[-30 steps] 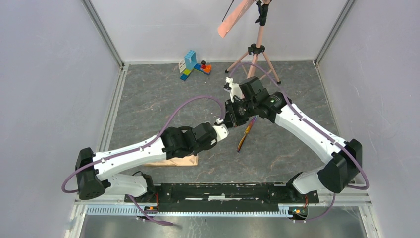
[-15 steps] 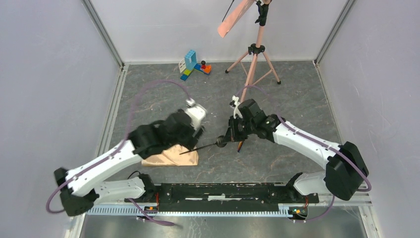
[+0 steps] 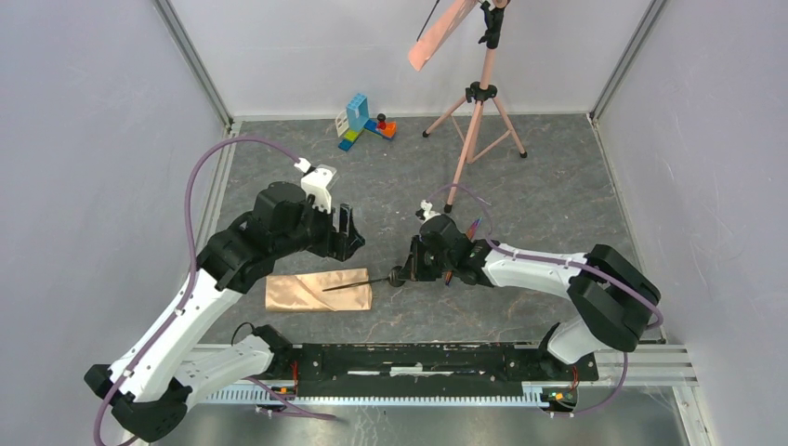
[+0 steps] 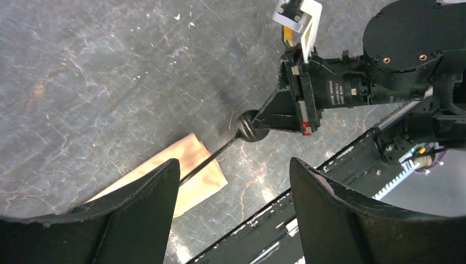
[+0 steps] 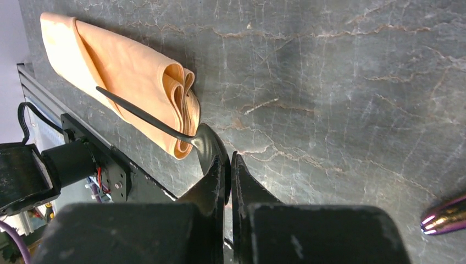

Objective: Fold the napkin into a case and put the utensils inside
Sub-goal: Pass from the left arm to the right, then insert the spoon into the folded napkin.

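Operator: fold done?
Observer: Looking so. The case (image 5: 123, 77) is lying just ahead of the right gripper (image 5: 228, 165), whose jaws are pinching the black utensil (image 5: 144, 115) by its round end. Its handle is resting atop the case, not inside.
Operator: Remaining?
Observer: Both insertions, I am judging. The purple utensil (image 5: 446, 217) is lying behind those jaws. The left gripper (image 4: 233, 170) is hovering above the case, jaws spread, empty.

Robotics lab test cell, by the look of it. Pale grey panel walls (image 3: 84, 139) on three sides, aluminium corner posts (image 3: 192, 60), dark marbled tabletop (image 3: 558, 186). White-and-black left arm (image 3: 177, 321) & right arm (image 3: 534, 269) bolted to black rail (image 3: 418, 358) at near edge, purple cables (image 3: 191, 200) looping off both. At back: pink tripod (image 3: 479, 93) w/ salmon strip (image 3: 441, 32) on top, small cluster of toy blocks (image 3: 362, 119). Exposed wiring under rail, too blurred to ID.
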Action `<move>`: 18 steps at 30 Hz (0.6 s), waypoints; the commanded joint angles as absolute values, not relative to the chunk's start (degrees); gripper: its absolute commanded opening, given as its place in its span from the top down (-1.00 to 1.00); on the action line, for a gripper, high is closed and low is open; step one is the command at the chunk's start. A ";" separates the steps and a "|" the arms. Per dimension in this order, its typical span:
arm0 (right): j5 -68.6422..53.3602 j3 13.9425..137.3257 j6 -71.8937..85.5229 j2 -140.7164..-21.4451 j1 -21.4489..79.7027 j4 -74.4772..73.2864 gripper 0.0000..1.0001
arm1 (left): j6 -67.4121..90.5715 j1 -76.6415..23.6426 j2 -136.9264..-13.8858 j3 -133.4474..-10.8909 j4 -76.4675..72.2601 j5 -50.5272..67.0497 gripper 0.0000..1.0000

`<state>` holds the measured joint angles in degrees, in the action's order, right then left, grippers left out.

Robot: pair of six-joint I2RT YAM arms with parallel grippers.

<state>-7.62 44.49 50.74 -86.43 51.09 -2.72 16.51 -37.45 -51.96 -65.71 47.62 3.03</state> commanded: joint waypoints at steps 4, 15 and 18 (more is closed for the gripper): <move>-3.61 47.05 52.84 -89.80 52.40 3.42 1.00 | 19.08 -36.48 -51.94 -65.26 45.35 7.65 -0.58; -0.53 54.04 53.94 -95.04 55.29 1.17 1.00 | 17.36 -36.05 -49.84 -67.50 47.78 6.42 -0.59; -0.35 56.28 54.50 -96.79 56.35 0.20 1.00 | 17.10 -36.04 -49.40 -67.91 48.14 6.42 -0.59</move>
